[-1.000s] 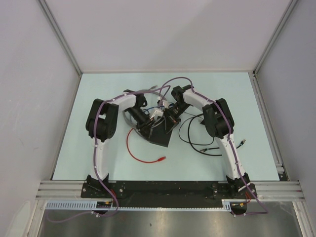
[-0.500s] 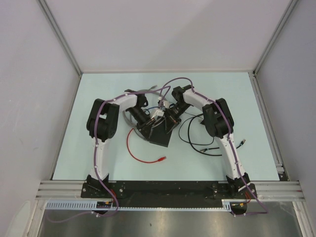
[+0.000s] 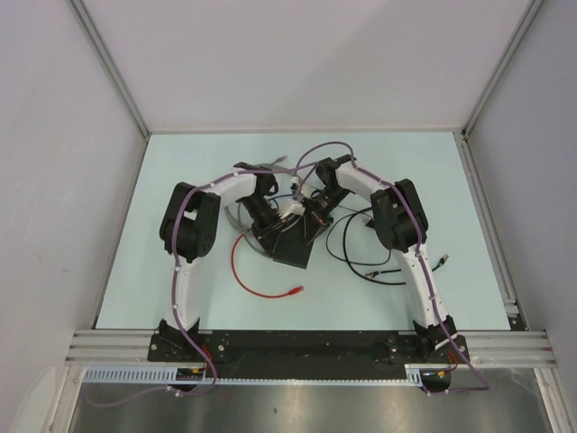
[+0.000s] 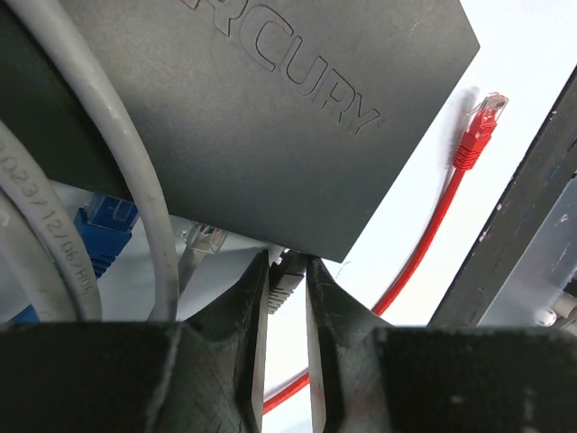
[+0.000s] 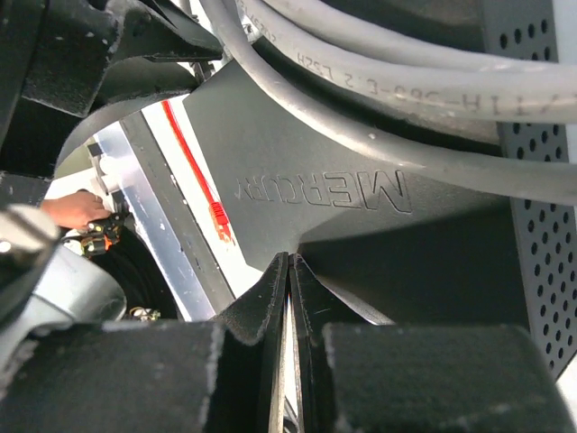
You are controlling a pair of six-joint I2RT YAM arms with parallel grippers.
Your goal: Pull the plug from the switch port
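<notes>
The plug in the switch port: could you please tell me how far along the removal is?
Done: the approach; the left fingers clamp the grey plug at the edge of the black switch. In hand: that grip, while the shut right fingers seem to rest against the switch. Left: the pull itself, as the plug sits at that edge, not out.

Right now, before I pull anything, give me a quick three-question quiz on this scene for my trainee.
1. True or false: the right gripper has its fingers wide open.
2. What sits between the fingers of the left gripper? A) a blue plug B) a grey plug at the edge of the black box C) nothing
3. Fill in: the word pressed into the box's lid reads ____.
Key: 1 false, they are shut. 2 B. 3 MERCURY.
</notes>
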